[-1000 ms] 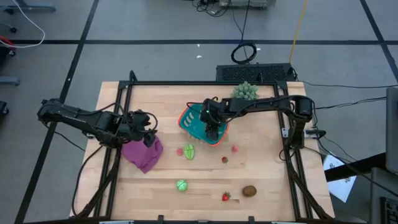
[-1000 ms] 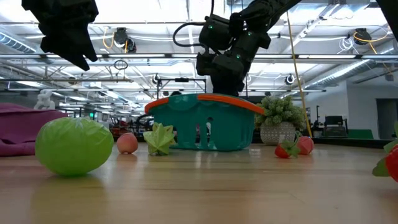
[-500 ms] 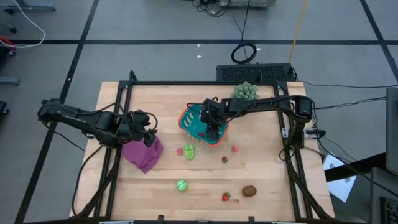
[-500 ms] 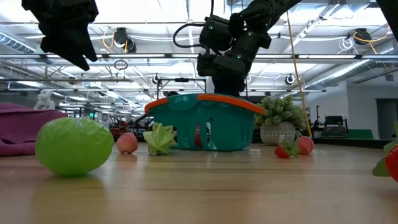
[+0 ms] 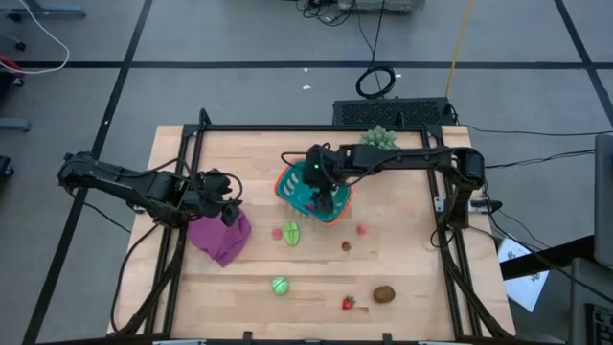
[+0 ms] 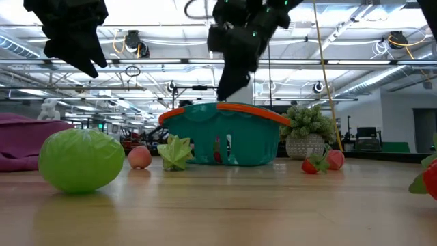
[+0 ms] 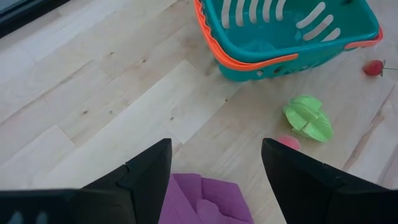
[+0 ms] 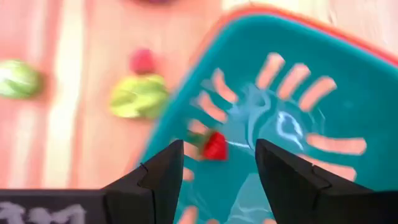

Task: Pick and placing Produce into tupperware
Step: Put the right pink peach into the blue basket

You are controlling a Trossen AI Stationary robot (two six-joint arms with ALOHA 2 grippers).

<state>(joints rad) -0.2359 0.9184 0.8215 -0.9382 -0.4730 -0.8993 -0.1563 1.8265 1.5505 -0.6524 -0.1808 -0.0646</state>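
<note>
- My right end effector hangs above the tupperware, fingers apart and empty; a strawberry lies inside.
- My left end effector, fingers apart, waits at nine o'clock over the purple cloth.
- Remaining produce sits toward six o'clock on the tabletop.

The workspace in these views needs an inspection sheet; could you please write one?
Surface: wooden table, black frame rails.
Job's things: teal basket holds one strawberry; outside it lie a leafy green piece, round green piece, kiwi, small red pieces.
Clutter: purple cloth, spiky plant ball.
Grippers: right tool open above basket; left tool open over cloth.
Cables: coil on floor.
Surroundings: lab hall.
</note>
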